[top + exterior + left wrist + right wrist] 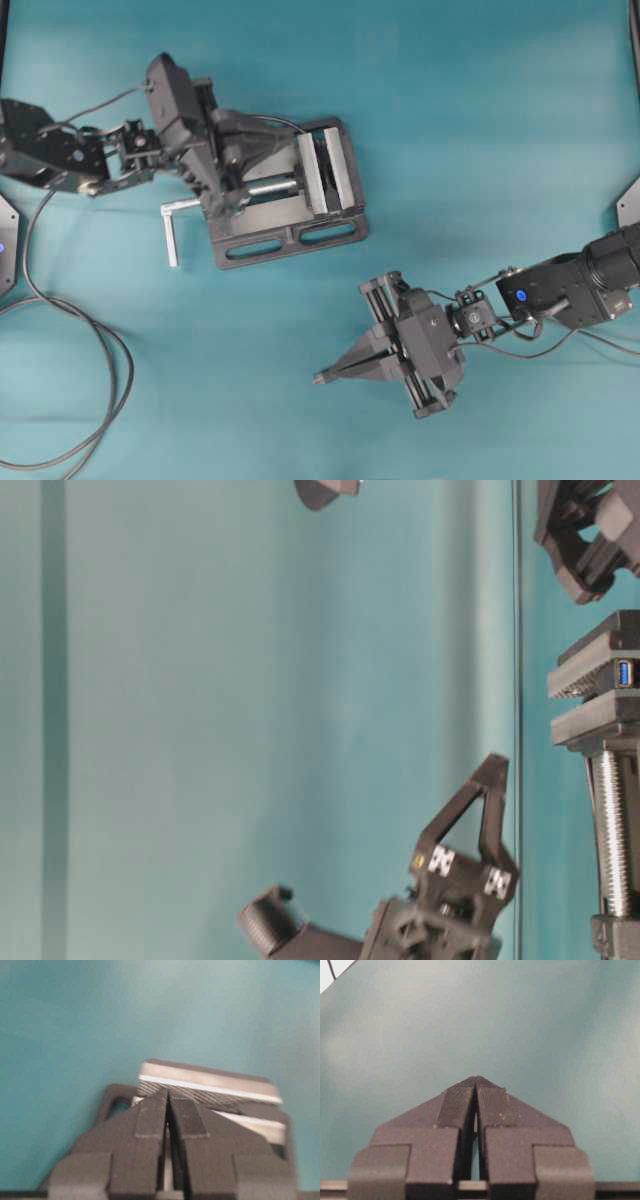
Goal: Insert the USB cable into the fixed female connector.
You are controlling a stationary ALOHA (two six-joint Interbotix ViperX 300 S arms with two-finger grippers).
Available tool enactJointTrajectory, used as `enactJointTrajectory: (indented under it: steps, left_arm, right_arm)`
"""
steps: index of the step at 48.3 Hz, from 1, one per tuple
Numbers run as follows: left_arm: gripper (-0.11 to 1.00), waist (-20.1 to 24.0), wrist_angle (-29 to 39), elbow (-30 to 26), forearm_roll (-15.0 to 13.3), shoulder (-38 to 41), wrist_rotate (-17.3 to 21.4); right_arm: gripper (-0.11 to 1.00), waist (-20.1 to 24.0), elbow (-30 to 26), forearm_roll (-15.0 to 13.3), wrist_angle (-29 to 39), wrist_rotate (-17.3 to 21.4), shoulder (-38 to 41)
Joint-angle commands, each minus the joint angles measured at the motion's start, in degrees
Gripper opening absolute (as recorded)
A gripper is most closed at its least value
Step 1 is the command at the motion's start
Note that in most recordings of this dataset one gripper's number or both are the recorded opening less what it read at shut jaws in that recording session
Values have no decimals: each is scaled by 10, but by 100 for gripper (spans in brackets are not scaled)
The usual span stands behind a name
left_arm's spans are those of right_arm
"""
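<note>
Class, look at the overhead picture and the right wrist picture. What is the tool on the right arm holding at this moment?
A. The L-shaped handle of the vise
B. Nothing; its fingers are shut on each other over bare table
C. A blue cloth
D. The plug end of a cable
B: the right tool has its fingers pressed together with nothing between them, and overhead it sits over bare teal table, apart from the vise.
</note>
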Motion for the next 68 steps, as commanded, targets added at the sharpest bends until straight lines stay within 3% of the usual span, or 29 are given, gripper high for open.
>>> enactJointTrajectory:
  steps: [1,7,13,17,20,27,31,42,50,54,58,68]
  left_arm:
    - [9,-15,-2,14,3,-45,5]
    - [30,-31,-2,47,4,-104,4]
    - [68,-40,1,81,3,-166,-4]
    - [89,-46,25,100,1,-212,-15]
    - [98,-49,54,115,1,-247,-23]
    - [98,-55,120,166,1,-325,-25]
    - [98,-60,135,199,1,-376,-25]
    - [98,-90,166,285,4,-582,-16]
    - [98,-107,318,302,5,-697,-19]
    - [98,-108,418,294,5,-719,-22]
    - [98,-107,464,286,6,-719,-22]
    - [98,-108,421,308,6,-719,-18]
  right_arm:
    - [-1,1,-6,0,-6,2,-9]
    - [-1,0,-4,1,4,3,-9]
    - [4,-1,-5,1,16,4,-9]
    - [16,-1,-7,0,21,12,-9]
    - [29,-2,-8,1,22,19,-9]
    - [63,-4,-8,1,33,27,-9]
    - [72,-5,-9,11,36,27,-9]
    - [72,-7,-10,12,33,28,-1]
    - [72,-3,-23,11,20,30,22]
    - [72,0,-31,13,17,31,33]
    - [72,1,-34,13,17,34,39]
    - [71,2,-36,13,4,52,56]
